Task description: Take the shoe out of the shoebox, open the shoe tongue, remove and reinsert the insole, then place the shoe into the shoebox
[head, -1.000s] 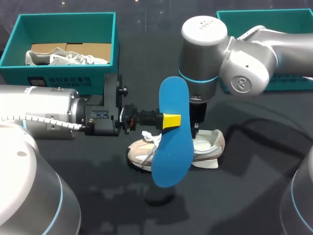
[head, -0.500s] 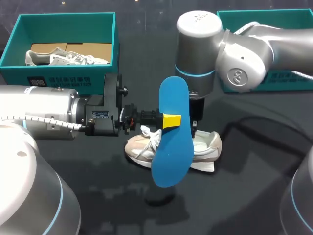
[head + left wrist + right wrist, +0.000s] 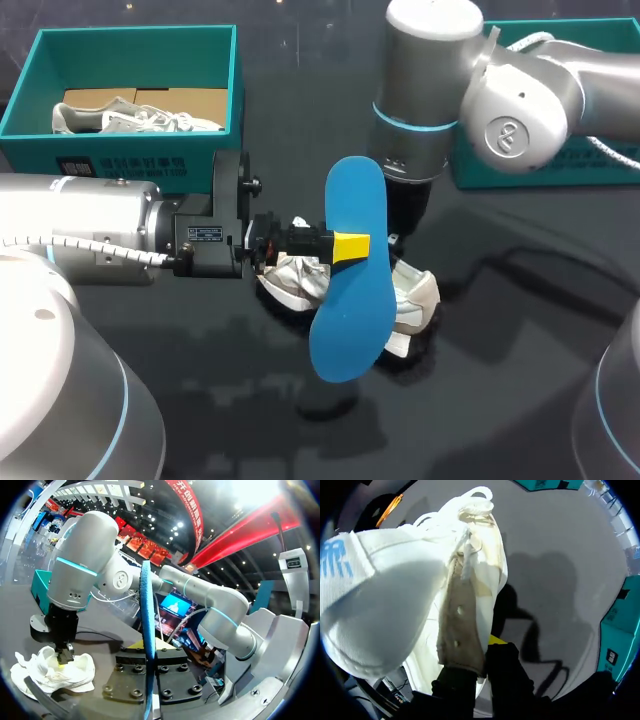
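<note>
Over on the far left the teal shoebox [image 3: 20, 100] is sitting with another pale shoe [image 3: 130, 118] inside it, and the left arm is reaching in across the table [image 3: 520, 380] just in front of that box. The left gripper [image 3: 350, 245] is clamping its fingers on the blue insole [image 3: 350, 290], which is standing nearly upright on its edge, hanging above the middle of the table and hiding part of the shoe [image 3: 412, 298] behind it. That shoe is out of the box, hanging from the right gripper just above the dark tabletop, beneath the insole and showing on both sides of it. From the right wrist view, the right gripper [image 3: 480, 665] is pinching the shoe's side wall at the collar, fingers closed on it from both sides. I'd judge that the insole is waiting to go back in, so the shoe's mouth needs turning up toward the insole's lower end, which should go in toe first, low and flat along the sole; the right arm is lifting and turning the shoe. The two grippers are working close together, so collision is the risk. There is open table near and to the right; the second teal box [image 3: 600, 172] is crowding the far right corner behind the right arm
</note>
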